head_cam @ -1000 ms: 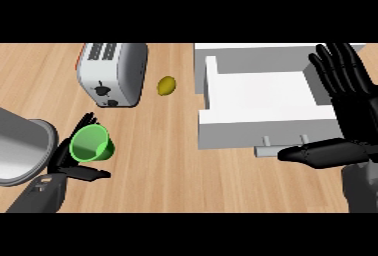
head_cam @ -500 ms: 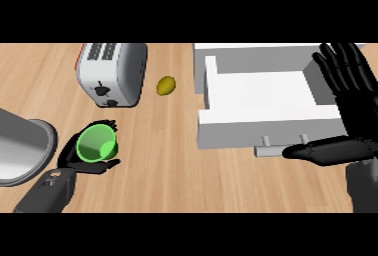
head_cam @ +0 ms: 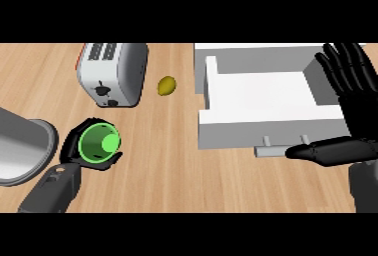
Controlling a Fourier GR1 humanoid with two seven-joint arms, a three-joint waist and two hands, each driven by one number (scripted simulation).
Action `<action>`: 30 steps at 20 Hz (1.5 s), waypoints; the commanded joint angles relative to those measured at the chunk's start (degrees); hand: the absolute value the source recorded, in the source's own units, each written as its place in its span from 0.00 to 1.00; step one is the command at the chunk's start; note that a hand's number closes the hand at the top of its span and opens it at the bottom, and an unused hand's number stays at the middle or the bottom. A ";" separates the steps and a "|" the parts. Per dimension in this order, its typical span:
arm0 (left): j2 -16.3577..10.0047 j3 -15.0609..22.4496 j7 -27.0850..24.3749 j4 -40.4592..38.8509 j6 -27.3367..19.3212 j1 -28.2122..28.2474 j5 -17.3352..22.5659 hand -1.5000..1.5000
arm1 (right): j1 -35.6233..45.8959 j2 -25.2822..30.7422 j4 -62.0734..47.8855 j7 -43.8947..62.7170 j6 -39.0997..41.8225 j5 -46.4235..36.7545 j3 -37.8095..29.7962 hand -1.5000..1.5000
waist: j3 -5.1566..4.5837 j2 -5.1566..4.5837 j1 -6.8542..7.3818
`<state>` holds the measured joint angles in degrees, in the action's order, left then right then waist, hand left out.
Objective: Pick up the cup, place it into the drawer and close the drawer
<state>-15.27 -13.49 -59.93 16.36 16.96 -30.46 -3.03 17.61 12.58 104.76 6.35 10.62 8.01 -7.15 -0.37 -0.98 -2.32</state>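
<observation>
**My left hand has the green cup**

My left hand (head_cam: 71,150) comes in over the near left part of the counter (head_cam: 173,170). Its grey arm slants up from the near edge. The fingers and thumb are curled round the cup (head_cam: 98,144) and wrap its sides like a black ring. I cannot tell if the cup is lifted or sits on the wood.

The cup stands with its open mouth facing up at me, so I can look right down to its pale bottom. Its long way runs up and down, not along the counter. It sits between the big grey pot (head_cam: 22,145) at the left edge and the bare wood in the middle. The toaster (head_cam: 111,70) is farther back, and a small yellow fruit (head_cam: 167,85) lies just beside the toaster.

My right hand (head_cam: 358,115) rests at the right edge, flat and open, fingers straight and pointing to the far edge. Its thumb sticks out to the left, just beside the handle (head_cam: 277,150) of the white drawer (head_cam: 251,132). The drawer is pulled open and well apart from the cup.
</observation>
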 commanded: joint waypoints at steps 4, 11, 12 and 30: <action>6.85 -6.73 -9.86 2.02 -7.55 1.19 6.30 1.00 | -1.44 -0.04 1.58 0.88 0.01 1.06 -0.70 0.00 | 0.21 0.64 1.14; 6.47 -5.02 -5.22 6.50 -3.45 -3.69 6.16 1.00 | -3.56 1.14 4.81 4.14 0.28 1.35 -1.23 0.00 | 0.31 0.92 1.52; 9.20 -3.25 -0.91 11.29 -5.40 -3.76 5.99 1.00 | -2.20 0.51 3.33 2.71 -0.65 -0.29 -0.70 0.00 | 0.40 1.25 2.55; 14.99 3.39 26.39 24.90 -17.49 -25.29 4.79 1.00 | -2.21 0.20 -0.16 -0.89 -0.42 -1.50 -1.27 0.00 | 0.58 1.76 0.31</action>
<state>-4.41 -13.60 -39.26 38.07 1.67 -45.36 2.34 15.74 12.84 104.69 6.52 10.31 6.90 -8.18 0.10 0.61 -0.40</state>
